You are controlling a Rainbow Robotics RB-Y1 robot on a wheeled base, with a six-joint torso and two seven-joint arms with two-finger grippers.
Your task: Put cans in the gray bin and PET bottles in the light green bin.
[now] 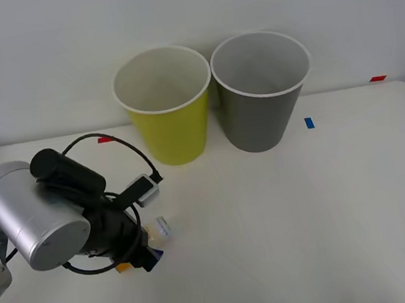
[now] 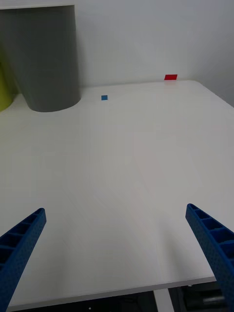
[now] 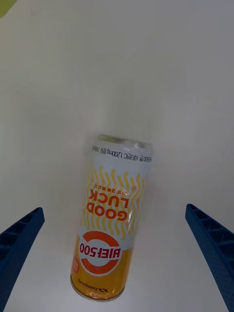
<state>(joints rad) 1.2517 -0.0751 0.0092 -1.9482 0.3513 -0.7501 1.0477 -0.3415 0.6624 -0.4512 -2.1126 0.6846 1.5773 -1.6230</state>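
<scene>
Near the table's front-left corner, the left arm reaches in over the white top, and its bulk and cables hide most of what lies beneath it in the front view. The left gripper is spread wide, its blue ribbed fingers far apart and touching nothing. Between them lies a can on its side, white at one end and orange-yellow at the other, printed "GOOD LUCK" and "비타500". It sits roughly midway between the two fingers, with clear table on each side of it, and it is slightly skewed to the gripper's line. From the front view only the pale end of the can and a bit of its orange end peek out beside the arm; the rest is covered, and the gripper's tips there are hard to make out.

Farther right, toward the back edge of the table, the light green bin stands upright just beside the gray bin, the gray one to its right; whether their rims touch I cannot tell. Both are well apart from the can. A small blue marker lies on the table right of the gray bin, and a red marker sits at the back-right edge.

The right gripper hangs over bare table, fully released, fingers wide and holding nothing, with the gray bin well ahead of it.
</scene>
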